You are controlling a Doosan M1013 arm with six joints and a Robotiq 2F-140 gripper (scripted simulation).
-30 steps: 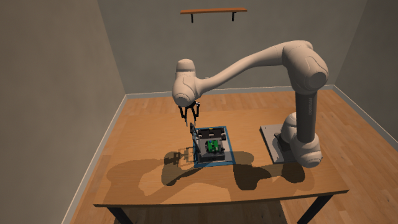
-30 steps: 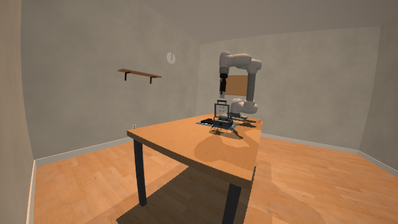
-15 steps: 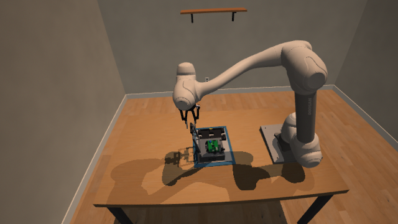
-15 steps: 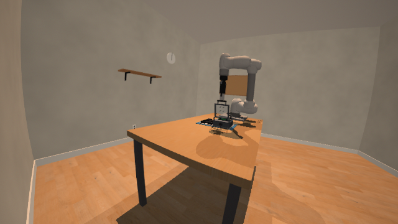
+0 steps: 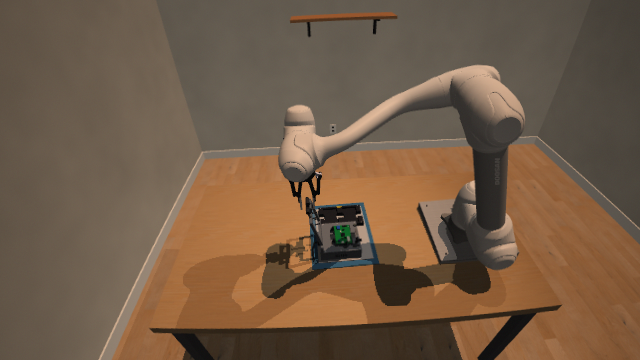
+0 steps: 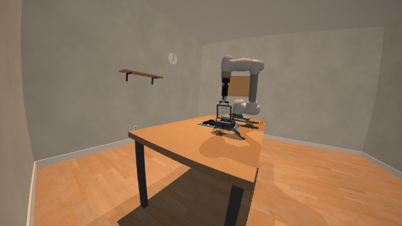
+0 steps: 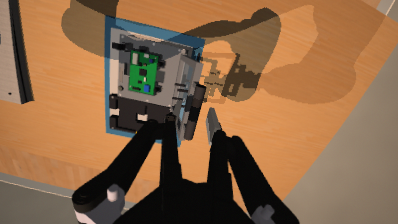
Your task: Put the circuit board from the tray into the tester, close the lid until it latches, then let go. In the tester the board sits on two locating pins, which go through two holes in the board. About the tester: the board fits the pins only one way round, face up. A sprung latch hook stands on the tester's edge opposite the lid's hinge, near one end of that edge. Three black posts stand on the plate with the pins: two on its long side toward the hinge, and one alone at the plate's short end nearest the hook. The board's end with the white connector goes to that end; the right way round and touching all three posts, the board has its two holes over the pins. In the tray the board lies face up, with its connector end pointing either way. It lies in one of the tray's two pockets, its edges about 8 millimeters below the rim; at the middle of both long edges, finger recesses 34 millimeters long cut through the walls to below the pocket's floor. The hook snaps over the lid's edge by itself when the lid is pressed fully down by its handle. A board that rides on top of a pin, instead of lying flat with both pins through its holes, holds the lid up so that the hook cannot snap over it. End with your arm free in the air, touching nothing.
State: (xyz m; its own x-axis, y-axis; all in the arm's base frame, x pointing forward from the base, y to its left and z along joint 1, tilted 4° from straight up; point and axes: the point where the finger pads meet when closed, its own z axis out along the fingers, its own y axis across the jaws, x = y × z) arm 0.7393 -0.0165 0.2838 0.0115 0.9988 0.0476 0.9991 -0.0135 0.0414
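Observation:
The green circuit board (image 5: pixel 342 233) lies in the tester (image 5: pixel 341 246), also in the wrist view (image 7: pixel 144 72). The tester's clear lid (image 5: pixel 312 222) stands upright on its hinge; in the exterior view it shows as a framed pane (image 6: pixel 223 110). My gripper (image 5: pixel 306 197) hangs just above the lid's top edge, with its fingers partly open and nothing between them. In the wrist view the fingertips frame the lid's dark handle (image 7: pixel 196 106) from above. The black tray (image 5: pixel 340 215) behind the tester has both pockets empty.
Tester and tray sit on a blue mat (image 5: pixel 342 235) in the middle of the wooden table. The arm's grey base plate (image 5: pixel 442 230) is to the right of it. A wall shelf (image 5: pixel 343 17) hangs far behind.

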